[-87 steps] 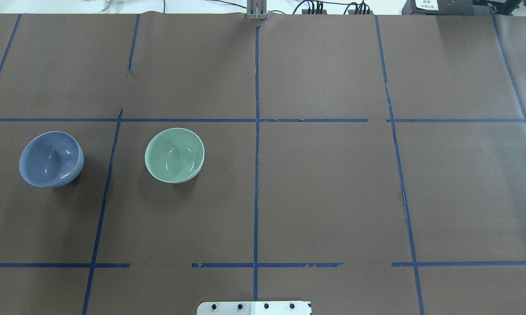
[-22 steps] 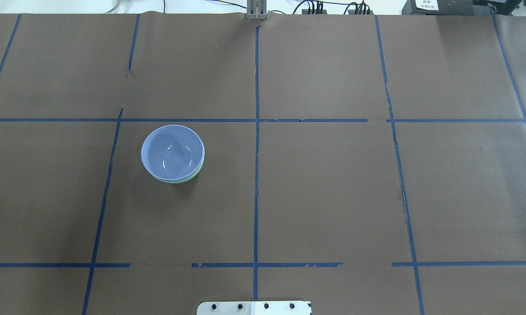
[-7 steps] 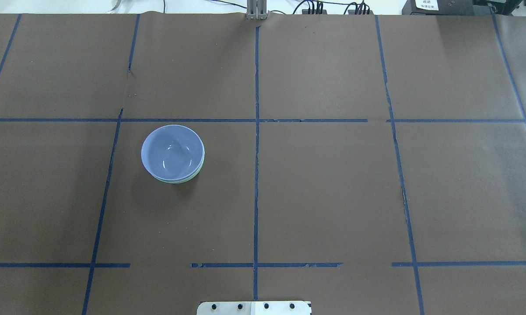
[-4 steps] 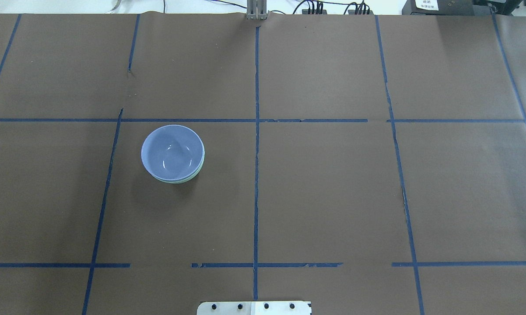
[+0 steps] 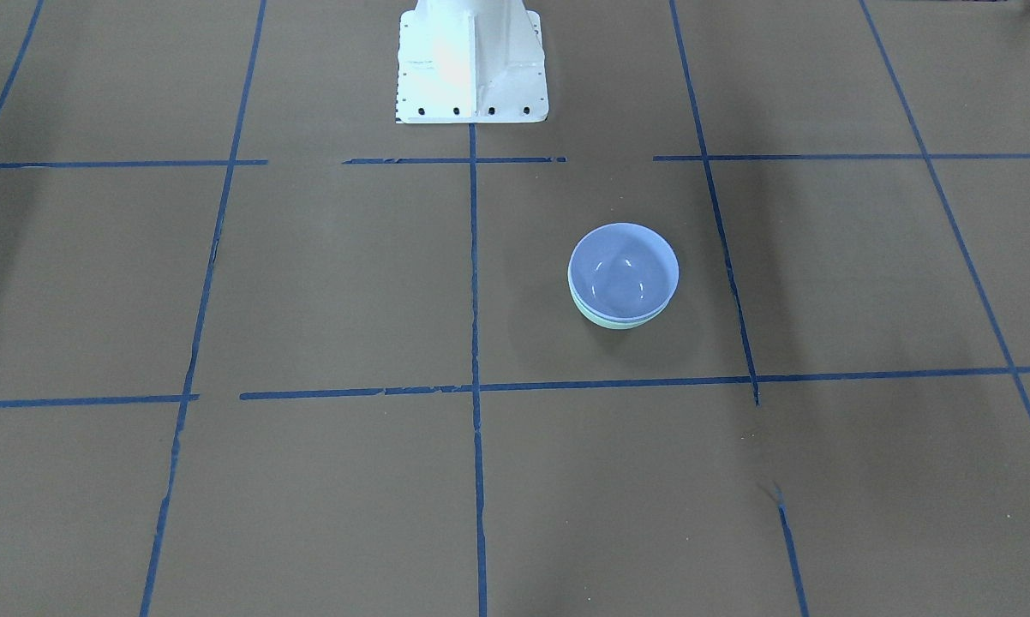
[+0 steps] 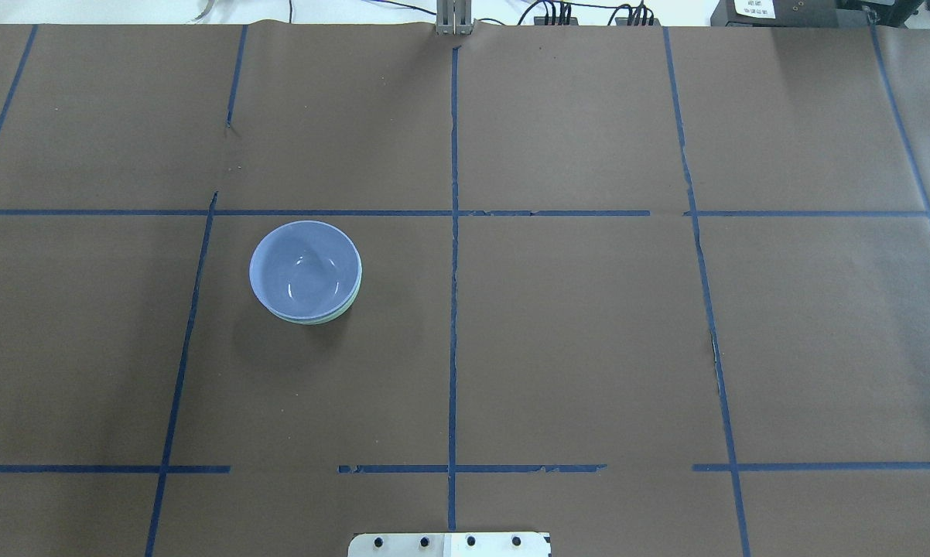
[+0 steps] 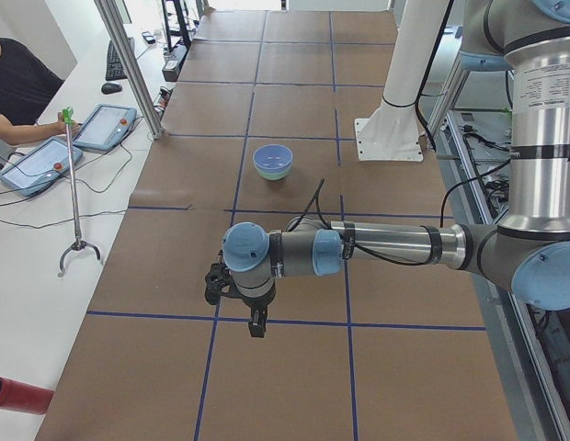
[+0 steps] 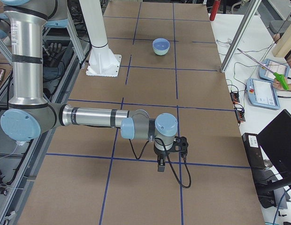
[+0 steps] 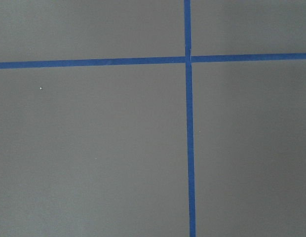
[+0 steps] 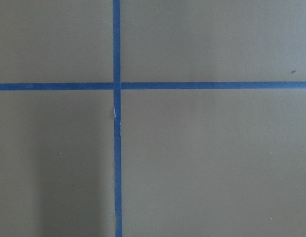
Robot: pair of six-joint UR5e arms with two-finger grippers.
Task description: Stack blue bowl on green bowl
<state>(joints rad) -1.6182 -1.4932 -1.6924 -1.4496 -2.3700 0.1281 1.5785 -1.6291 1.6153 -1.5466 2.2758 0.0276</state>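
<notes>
Starting at the table's [image 6: 589,348] left end, the left gripper [image 7: 256,325] is the nearest item. It hangs from a horizontally extended forearm and points straight down above the brown paper, close to a crossing of the blue tape lines [image 6: 453,309]. It holds nothing. Whether its jaws are parted or closed cannot be told, as it shows only in the side view. The left wrist view shows paper and one tape crossing.

Farther along, in the middle row of the grid and on the robot's left of the centre line, stands the blue bowl [image 6: 304,267]. It is upright, mouth up, and seated inside the green bowl [image 6: 322,319]. The two sit concentric. Of the green bowl only a thin pale crescent shows below the blue rim. The stack rests on the paper inside its cell, touching no tape line and well apart from both grippers. The white pedestal [image 7: 391,129] stands towards the robot's side of the stack.

Farthest, towards the table's right end, the right gripper [image 8: 160,165] also points straight down over a tape crossing and carries nothing. Its jaw state likewise cannot be told. The right wrist view shows paper and crossed tape.
</notes>
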